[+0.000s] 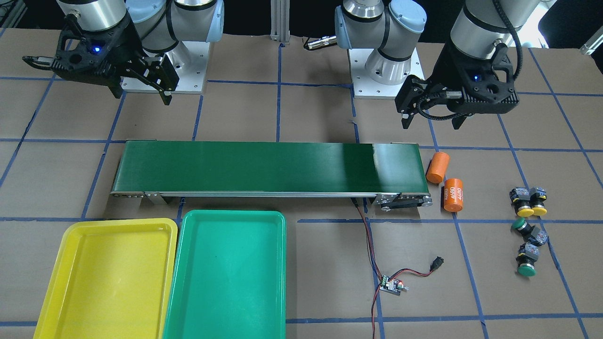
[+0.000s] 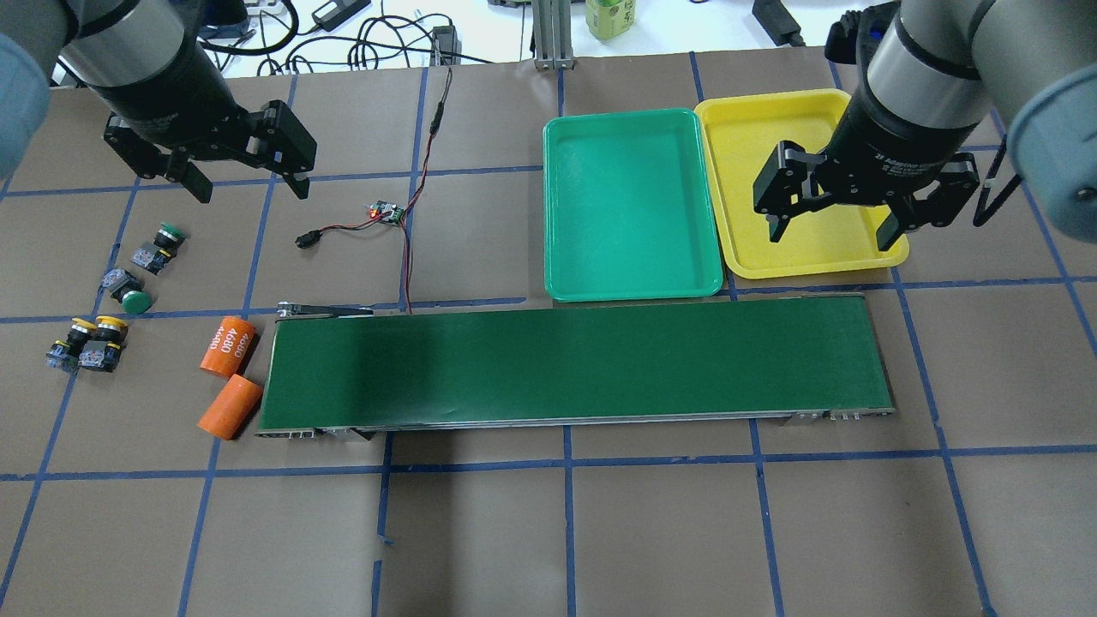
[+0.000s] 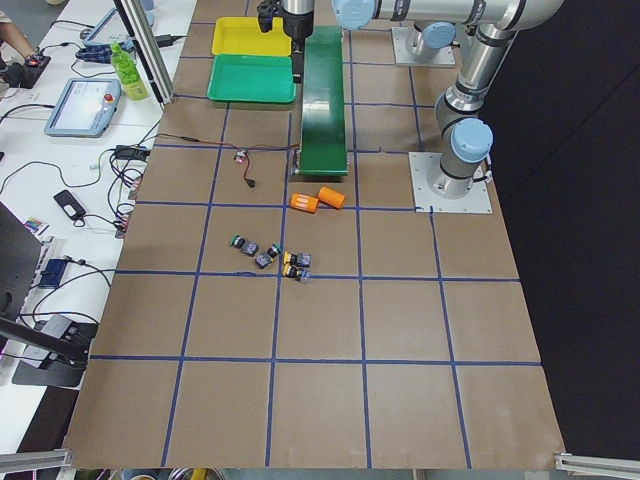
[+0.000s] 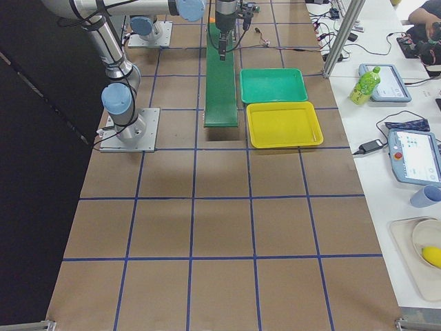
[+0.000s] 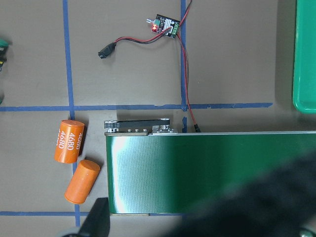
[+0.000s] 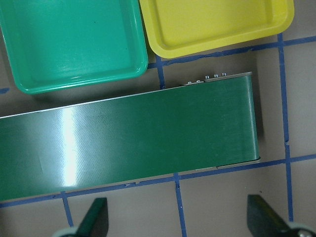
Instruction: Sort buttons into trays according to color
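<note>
The four buttons are lying in a loose cluster at the left edge of the overhead view. The yellow pair [image 2: 86, 341] is sitting lowest, caps touching. One green button [image 2: 135, 298] is lying just above them and the other green button [image 2: 168, 233] a little higher. None is sitting in a tray yet.

The left gripper [image 2: 251, 184] is hovering in the upper left of that view, above and to the right of the cluster, with its jaws spread and nothing between them. The right gripper [image 2: 833, 231] is hanging at the right, over the conveyor belt, equally spread and empty. The green tray [image 2: 630, 206] is lying just beside the yellow one, rims almost meeting.

Several risks are showing:
- **Yellow pair:** a pinch on one of the touching buttons is likely to drag or knock its neighbour.
- **Round caps:** these are probably prone to slipping or rolling under a tilted grasp.
- **Long transfer:** buttons and trays are sitting well apart, at opposite ends of the conveyor belt [image 2: 574, 360]. A button laid on it could roll off.
- **Clutter:** a low approach could strike the orange cylinders [image 2: 229, 346] at the belt's left end.
- **Tray rims:** a release near the rims could land a button in the wrong colour.
</note>
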Motion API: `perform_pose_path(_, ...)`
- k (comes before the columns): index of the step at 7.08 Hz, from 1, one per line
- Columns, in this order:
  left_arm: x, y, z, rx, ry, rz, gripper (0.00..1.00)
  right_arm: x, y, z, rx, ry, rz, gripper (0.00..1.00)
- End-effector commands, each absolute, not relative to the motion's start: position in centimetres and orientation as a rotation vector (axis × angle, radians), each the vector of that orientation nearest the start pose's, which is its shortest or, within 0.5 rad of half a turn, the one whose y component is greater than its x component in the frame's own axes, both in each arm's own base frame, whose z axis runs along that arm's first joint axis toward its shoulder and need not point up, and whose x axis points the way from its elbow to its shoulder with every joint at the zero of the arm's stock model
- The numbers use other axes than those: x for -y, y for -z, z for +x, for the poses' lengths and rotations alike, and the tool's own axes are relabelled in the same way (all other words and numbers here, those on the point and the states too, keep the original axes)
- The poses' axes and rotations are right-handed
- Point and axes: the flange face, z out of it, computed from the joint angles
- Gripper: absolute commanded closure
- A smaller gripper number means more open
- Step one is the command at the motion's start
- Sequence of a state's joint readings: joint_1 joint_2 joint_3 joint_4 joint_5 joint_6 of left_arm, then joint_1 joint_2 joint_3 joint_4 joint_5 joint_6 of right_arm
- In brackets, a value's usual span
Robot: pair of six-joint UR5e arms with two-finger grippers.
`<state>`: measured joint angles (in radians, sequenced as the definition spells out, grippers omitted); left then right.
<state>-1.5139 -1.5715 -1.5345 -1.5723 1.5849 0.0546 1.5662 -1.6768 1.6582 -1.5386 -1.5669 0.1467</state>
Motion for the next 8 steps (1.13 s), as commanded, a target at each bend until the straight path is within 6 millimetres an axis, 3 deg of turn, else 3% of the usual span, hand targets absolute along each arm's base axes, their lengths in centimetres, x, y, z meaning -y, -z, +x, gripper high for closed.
perform_pose_path(1,50.4,-49.8,-10.4,-3.128,0.04,0.007,0.0,44.6,-49.1,13.2,-3.131,-0.022,0.236,0.0)
perform_pose_path(3,50.3,-49.6,-10.0,-3.12,0.027,0.002,0.0,44.6,-49.1,13.1,-3.132,-0.022,0.238,0.0)
perform_pose_path(4,50.9,-47.8,-6.5,-3.122,-0.023,0.031,0.0,44.6,-49.1,13.1,-3.133,-0.022,0.238,0.0)
perform_pose_path(6,50.5,-41.4,3.6,-3.154,-0.165,0.045,0.0,44.6,-49.1,13.1,-3.132,-0.022,0.236,0.0)
perform_pose_path(8,46.5,-34.5,14.3,-3.212,-0.241,-0.015,0.0,44.6,-49.1,13.1,-3.132,-0.022,0.238,0.0)
